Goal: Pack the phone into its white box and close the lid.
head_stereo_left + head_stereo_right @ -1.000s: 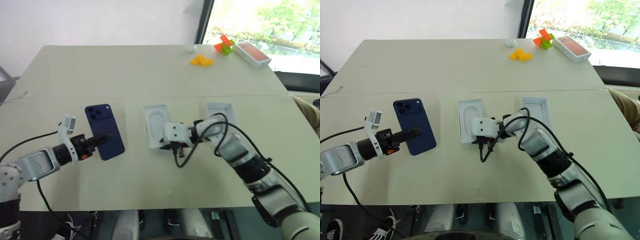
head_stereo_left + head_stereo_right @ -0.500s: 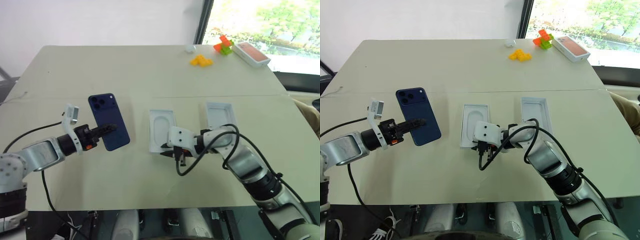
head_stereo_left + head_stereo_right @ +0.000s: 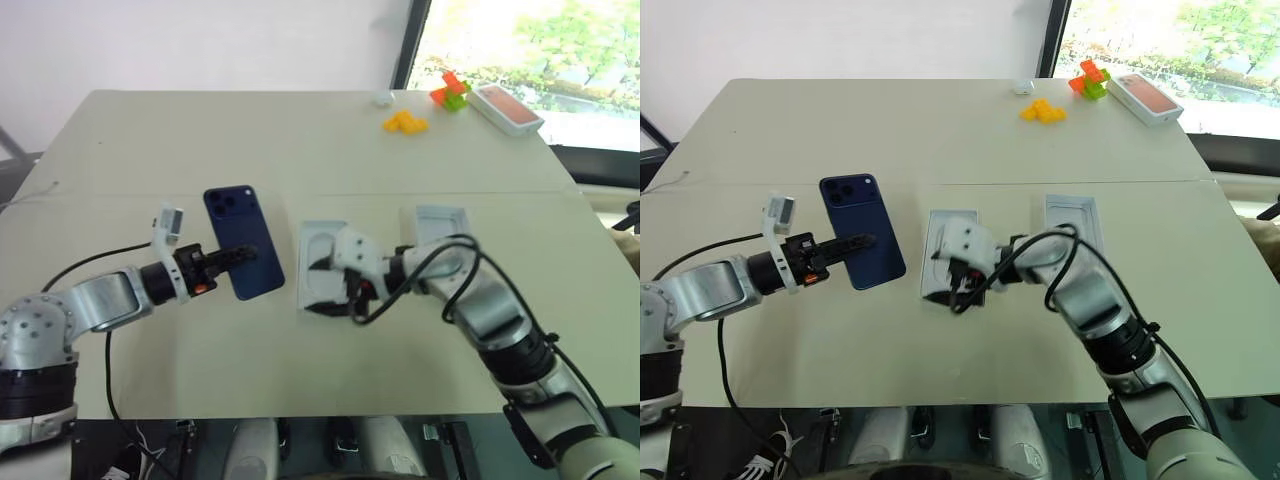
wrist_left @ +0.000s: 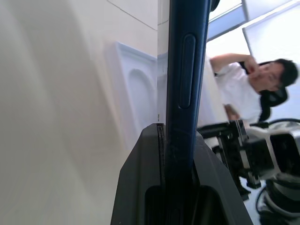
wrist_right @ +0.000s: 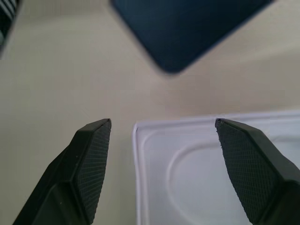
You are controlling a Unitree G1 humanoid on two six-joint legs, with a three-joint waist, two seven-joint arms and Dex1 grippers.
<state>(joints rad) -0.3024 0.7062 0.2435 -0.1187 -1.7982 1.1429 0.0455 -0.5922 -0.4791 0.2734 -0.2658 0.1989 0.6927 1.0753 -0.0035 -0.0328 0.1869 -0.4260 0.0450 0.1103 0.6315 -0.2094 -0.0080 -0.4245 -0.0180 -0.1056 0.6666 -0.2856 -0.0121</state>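
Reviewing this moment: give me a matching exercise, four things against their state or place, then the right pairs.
Things:
1. phone
2. right gripper
3. flat white insert
4. red-topped box

States or places:
A. far corner of the table, near the window
B. open, fingers spread
C. clamped edge-on in the left gripper
D. on the table under the right gripper, oval recess up

Pairs: 1-C, 2-B, 3-D, 4-A

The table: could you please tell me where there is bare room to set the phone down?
Bare patches on the table: the far middle, left of the yellow blocks, and the near strip. Crowded: the centre, where the phone, flat white insert, right tool and white tray sit close.
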